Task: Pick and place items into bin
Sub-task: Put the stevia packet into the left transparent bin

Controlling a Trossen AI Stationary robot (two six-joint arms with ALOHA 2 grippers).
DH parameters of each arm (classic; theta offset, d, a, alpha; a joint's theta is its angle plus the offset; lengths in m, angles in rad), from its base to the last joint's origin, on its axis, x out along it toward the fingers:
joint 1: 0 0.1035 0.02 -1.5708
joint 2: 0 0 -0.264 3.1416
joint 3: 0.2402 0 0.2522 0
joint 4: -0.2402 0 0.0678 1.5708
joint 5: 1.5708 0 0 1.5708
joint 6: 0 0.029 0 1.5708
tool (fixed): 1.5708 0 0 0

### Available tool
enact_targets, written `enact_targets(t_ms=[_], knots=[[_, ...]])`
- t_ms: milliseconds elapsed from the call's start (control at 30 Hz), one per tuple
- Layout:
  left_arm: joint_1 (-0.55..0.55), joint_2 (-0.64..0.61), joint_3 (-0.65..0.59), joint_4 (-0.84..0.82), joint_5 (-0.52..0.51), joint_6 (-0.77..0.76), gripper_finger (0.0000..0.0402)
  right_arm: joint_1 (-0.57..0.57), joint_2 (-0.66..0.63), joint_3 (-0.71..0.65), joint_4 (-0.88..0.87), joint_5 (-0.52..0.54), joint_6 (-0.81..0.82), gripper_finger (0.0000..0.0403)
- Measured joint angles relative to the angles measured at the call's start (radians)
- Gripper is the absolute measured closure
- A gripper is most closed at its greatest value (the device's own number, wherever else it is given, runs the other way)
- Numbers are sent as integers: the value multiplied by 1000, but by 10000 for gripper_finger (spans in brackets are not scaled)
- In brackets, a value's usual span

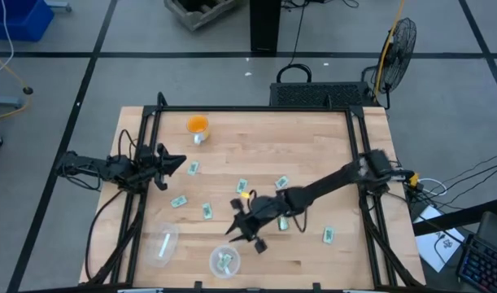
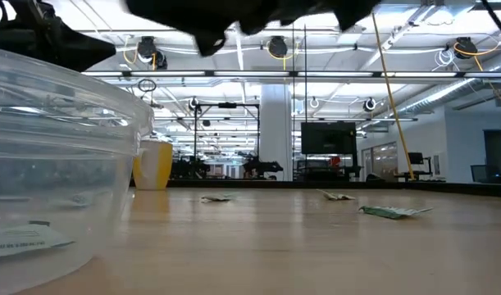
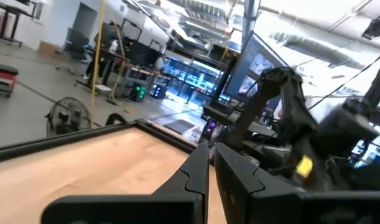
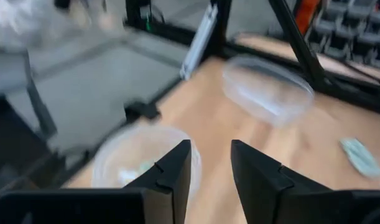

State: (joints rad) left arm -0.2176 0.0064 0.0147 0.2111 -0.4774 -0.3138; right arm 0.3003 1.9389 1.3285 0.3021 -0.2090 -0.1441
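Observation:
Several small pale green and white packets lie flat on the wooden table: (image 1: pixel 194 168), (image 1: pixel 179 201), (image 1: pixel 207 211), (image 1: pixel 281 182), (image 1: pixel 329 235). A clear round bin (image 1: pixel 224 260) near the table's near edge holds a packet or two (image 4: pixel 132 169). My right gripper (image 1: pixel 244 233) hovers just above and beside this bin, open, with nothing between its fingers (image 4: pixel 211 165). My left gripper (image 1: pixel 173 165) waits over the table's left side, shut and empty (image 3: pixel 211 171). In the low view the bin (image 2: pixel 61 156) fills the left, with a packet (image 2: pixel 25 239) inside.
A second clear bin (image 1: pixel 162 245) sits left of the first, also seen as a clear bin (image 4: pixel 267 90) in the right wrist view. A white and yellow mug with an orange inside stands near the far edge. Black frame rails (image 1: pixel 142 187) run along both table sides.

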Motion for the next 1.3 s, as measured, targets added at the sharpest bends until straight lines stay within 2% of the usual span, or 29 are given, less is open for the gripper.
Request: enact_targets(t_ms=[100,267,333,400,467,567,733,800,900,1033,1100,1300], knots=[[-6,6,0,3,-22,33,371,-27,-144,0,-245,48,-30,299],[-30,74,8,105,-25,113,371,-55,-409,0,-641,357,-133,304],[-43,119,26,150,-35,127,371,-66,-510,0,-743,439,-122,304],[-58,176,63,166,-50,137,371,-84,-610,-7,-815,438,-88,304],[-76,255,118,167,-86,142,371,-105,-709,-53,-842,392,-63,304],[-100,423,225,171,-131,207,371,-144,-850,-207,-779,326,-51,304],[-100,718,436,142,-228,366,371,-216,-1030,-581,-415,309,49,305],[-85,805,525,71,-233,376,371,-238,-1067,-712,-304,309,86,305],[-54,910,659,-133,-181,277,370,-266,-1094,-854,-210,308,152,305],[-2,1041,785,-360,-120,162,362,-291,-1101,-942,-189,270,222,305],[29,1094,824,-396,-106,134,345,-296,-1101,-953,-174,232,235,305],[114,1197,860,-372,-62,115,273,-299,-1097,-956,-135,229,231,305]])
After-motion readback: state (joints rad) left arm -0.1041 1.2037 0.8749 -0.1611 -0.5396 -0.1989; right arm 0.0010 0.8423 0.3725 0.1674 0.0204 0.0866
